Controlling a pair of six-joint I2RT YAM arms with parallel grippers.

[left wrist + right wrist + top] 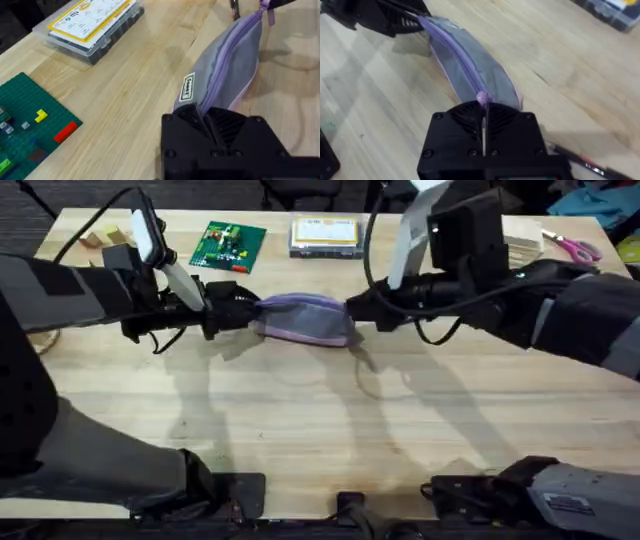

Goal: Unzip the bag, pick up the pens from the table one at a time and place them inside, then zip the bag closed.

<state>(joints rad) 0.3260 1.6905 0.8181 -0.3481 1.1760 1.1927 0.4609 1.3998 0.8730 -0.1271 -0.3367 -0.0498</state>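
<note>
Table (300, 440): bag (305, 318) is held up over mid-table, zipper shut. Left gripper (206, 120) clenched on one end; right gripper (483, 107) pinches the pull tab opposite. Pen (580, 159) beside it. Unzipping starts; next, draw the tab along.

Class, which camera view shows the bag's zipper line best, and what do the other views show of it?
The left wrist view: the zipper runs lengthwise, closed, along the bag. The right wrist view shows it too, ending at that gripper. Overhead, the bag appears whole, zipper indistinct.
</note>
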